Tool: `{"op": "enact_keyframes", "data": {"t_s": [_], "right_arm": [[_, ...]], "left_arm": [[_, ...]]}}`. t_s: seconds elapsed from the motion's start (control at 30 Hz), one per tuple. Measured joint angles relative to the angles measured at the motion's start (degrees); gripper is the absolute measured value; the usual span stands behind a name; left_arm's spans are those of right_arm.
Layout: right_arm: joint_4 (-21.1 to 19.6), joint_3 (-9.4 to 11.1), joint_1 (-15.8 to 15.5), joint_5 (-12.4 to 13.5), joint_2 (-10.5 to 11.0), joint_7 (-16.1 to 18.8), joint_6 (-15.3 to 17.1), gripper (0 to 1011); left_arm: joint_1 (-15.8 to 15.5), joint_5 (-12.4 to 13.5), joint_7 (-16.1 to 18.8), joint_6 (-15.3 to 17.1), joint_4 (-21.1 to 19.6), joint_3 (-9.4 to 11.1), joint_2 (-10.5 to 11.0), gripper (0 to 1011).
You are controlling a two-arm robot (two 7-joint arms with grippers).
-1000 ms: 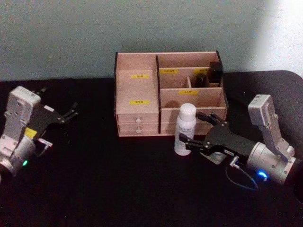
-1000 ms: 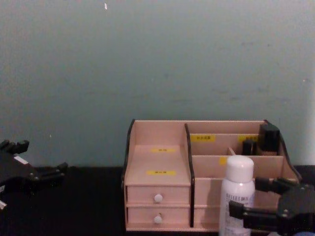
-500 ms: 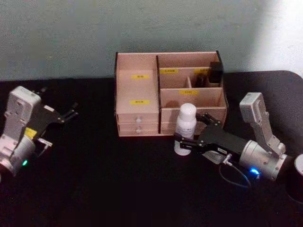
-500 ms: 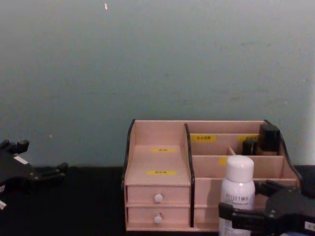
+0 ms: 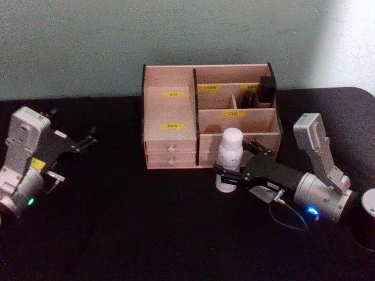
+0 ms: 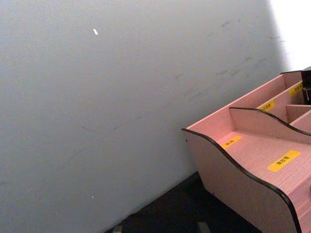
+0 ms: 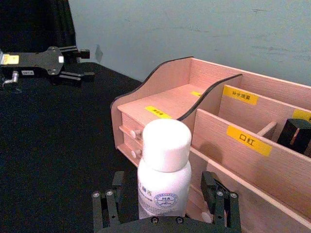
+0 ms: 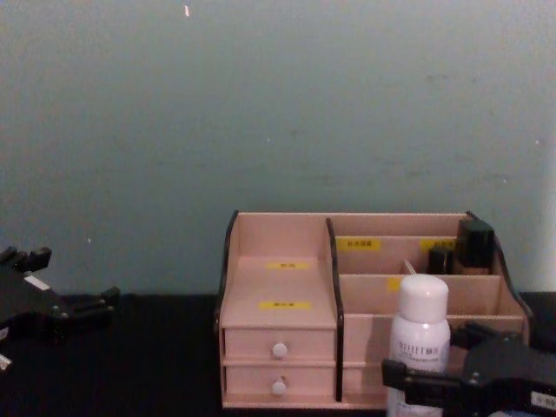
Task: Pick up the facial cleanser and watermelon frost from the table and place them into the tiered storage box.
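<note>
The facial cleanser, a tall white bottle with a rounded cap, stands upright on the black table just in front of the tiered storage box. My right gripper is open and low around the bottle. One finger and the other flank it with small gaps. In the chest view the bottle rises above the gripper. A pale round joint of my right arm is cut off at the right edge. My left gripper hangs open, far left.
Small black bottles stand in the box's back right compartment, also in the chest view. Two drawers with white knobs face me. The box's side wall shows from the left wrist. A grey-green wall stands behind.
My right gripper has slid forward and left along the table until its fingers straddle the white bottle. The bottle has stayed upright, and the left arm has not moved.
</note>
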Motion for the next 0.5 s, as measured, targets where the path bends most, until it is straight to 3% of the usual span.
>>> {"op": "enact_keyframes", "data": {"t_s": [0.4, 0.5], "right_arm": [[0.0, 0.0, -0.01, 0.07, 0.02, 0.0, 0.0, 1003], [-0.01, 0.01, -0.02, 0.08, 0.01, -0.01, 0.0, 951]], "left_arm": [[0.0, 0.0, 0.0, 0.0, 0.0, 0.0, 0.0, 1001], [0.0, 0.0, 0.0, 0.0, 0.0, 0.0, 0.0, 1001]]}}
